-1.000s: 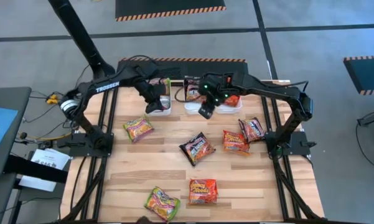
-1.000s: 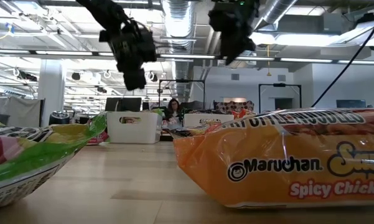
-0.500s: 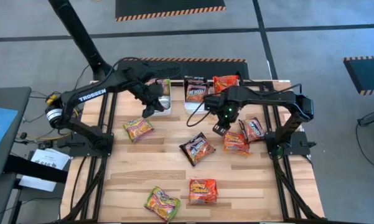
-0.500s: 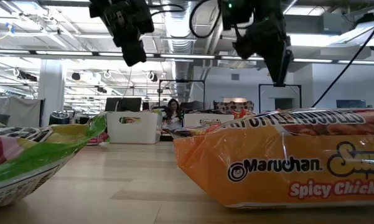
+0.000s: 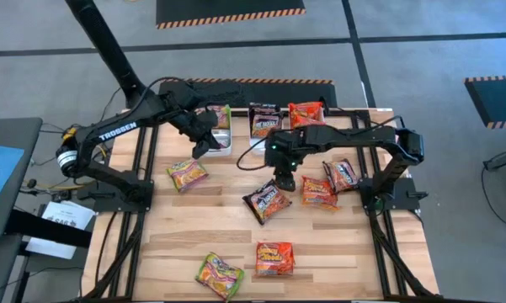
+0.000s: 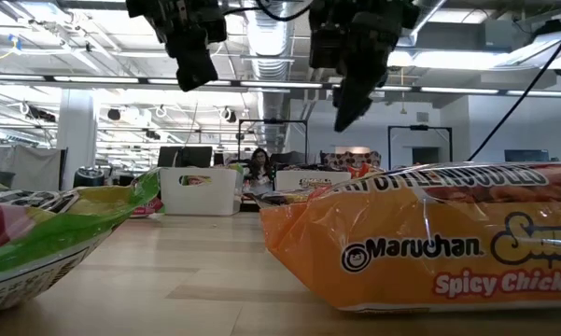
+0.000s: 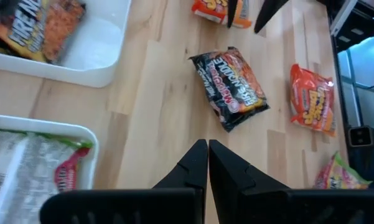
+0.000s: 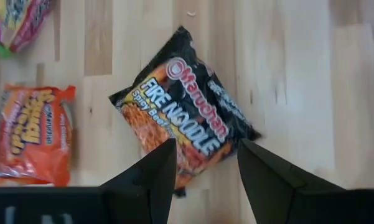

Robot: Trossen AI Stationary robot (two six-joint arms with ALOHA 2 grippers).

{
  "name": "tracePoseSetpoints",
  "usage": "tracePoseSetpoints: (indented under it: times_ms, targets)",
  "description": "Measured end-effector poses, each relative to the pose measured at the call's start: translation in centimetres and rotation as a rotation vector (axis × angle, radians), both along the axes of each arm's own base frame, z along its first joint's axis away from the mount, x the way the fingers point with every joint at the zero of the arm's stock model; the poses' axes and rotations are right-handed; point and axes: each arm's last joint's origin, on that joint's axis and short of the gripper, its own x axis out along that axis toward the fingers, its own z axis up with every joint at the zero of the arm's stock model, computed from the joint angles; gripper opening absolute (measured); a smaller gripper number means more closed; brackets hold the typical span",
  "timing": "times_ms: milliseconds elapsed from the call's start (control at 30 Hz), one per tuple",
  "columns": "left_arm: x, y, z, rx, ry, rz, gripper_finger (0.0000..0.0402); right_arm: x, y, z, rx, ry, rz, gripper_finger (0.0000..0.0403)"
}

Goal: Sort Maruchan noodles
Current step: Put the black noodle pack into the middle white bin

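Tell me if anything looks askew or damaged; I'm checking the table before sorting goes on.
Nothing looks damaged or spilled. The loose noodle packets lie scattered at odd angles; the black packet sits diagonal on the table, directly under the right gripper, whose jaws are open. The left gripper, shut, hovers near the tubs.

The wooden table [image 5: 194, 231] carries scattered noodle packets [image 5: 274, 258] and white tubs [image 5: 222, 146].

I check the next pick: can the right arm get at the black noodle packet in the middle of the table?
Probably yes. The right gripper hangs open directly over the black packet, which lies flat and apart from other packets.
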Motion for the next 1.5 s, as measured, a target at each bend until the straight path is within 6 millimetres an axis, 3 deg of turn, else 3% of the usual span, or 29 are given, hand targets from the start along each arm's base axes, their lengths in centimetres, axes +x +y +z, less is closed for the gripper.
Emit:
tracePoseSetpoints:
  times_ms: [267,500,700,900,1067,1200,1333,1500]
  targets:
    - [-0.3,-2.3,1.7,-0.020,-0.063,-0.011,0.0000,1.6,0.2,-2.5,-0.062,0.002,0.153,0.0215]
    - [-2.3,-5.1,4.8,0.025,-0.169,0.053,0.0000,3.2,-0.2,-4.2,-0.076,-0.105,0.336,0.0234]
    - [-4.2,-6.9,6.4,0.076,-0.222,0.114,0.0000,3.9,-1.5,-5.8,-0.050,-0.126,0.350,0.0235]
    - [-5.2,-7.5,7.1,0.111,-0.241,0.151,0.0000,4.2,-2.6,-8.1,-0.023,-0.059,0.324,0.0235]
    - [-5.2,-7.5,6.9,0.111,-0.228,0.158,0.0000,4.1,-2.6,-10.5,0.011,0.049,0.322,0.0235]
    - [-5.0,-7.4,6.5,0.125,-0.189,0.162,0.0000,3.9,-2.3,-11.3,-0.002,0.118,0.319,0.0234]
    - [-4.8,-7.2,6.2,0.133,-0.157,0.180,0.0000,3.7,-2.1,-11.7,-0.026,0.167,0.318,0.0209]
    - [-4.6,-7.1,6.1,0.137,-0.153,0.179,0.0000,3.7,-1.8,-12.0,-0.014,0.196,0.292,0.0125]
